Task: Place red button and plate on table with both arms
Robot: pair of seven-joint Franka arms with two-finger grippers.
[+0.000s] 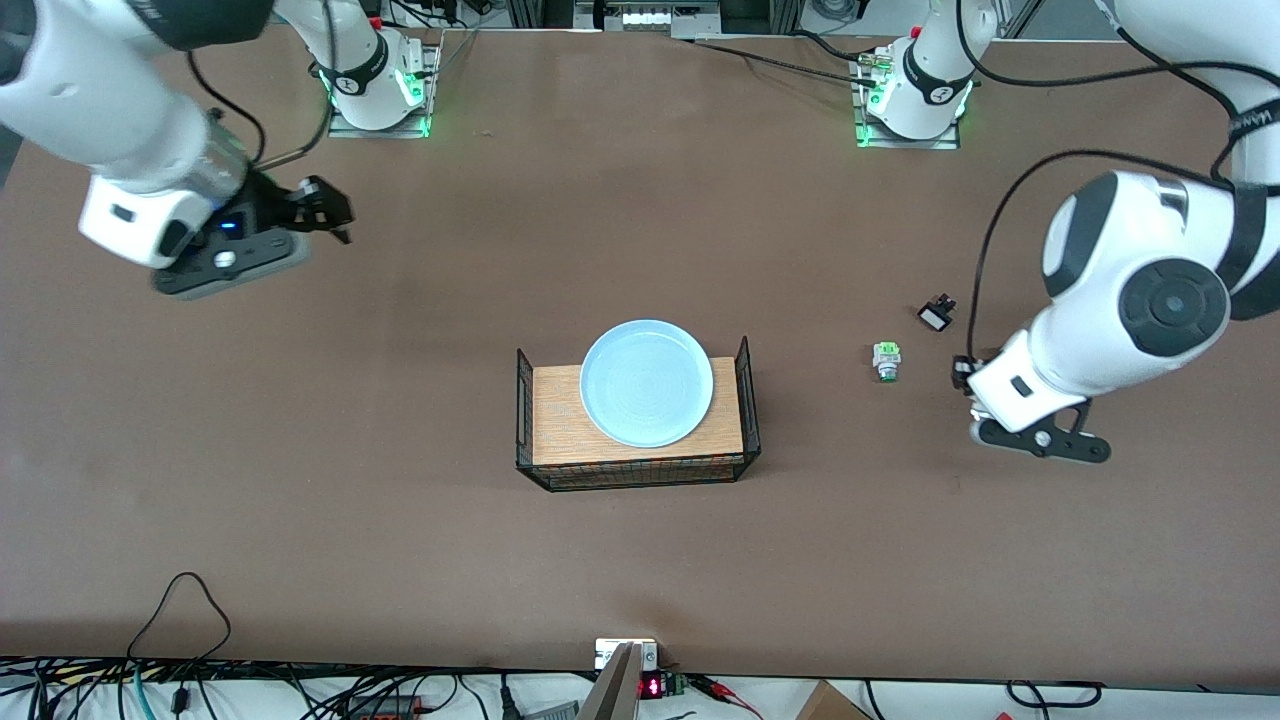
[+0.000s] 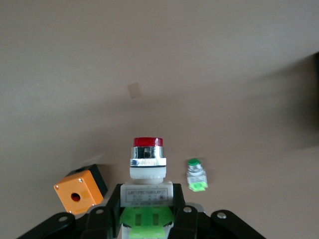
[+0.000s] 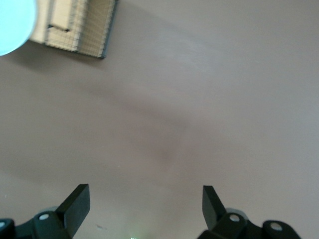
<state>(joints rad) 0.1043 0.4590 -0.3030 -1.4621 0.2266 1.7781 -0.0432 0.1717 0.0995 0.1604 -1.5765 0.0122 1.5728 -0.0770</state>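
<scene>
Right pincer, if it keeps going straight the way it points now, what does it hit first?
Probably just the brown matte table. The open right pincer looks onto bare tabletop; the wood-topped mesh platform and pale blue round plate sit off to one corner, though depth is uncertain.

Robot lab: bolted arm bases (image 1: 378,85), cable tangle (image 1: 250,690).

Red button (image 2: 147,175) label — unreadable (tiny print).

Mesh sides (image 1: 524,400) flank plate (image 1: 647,383); above seemingly unobstructed
</scene>
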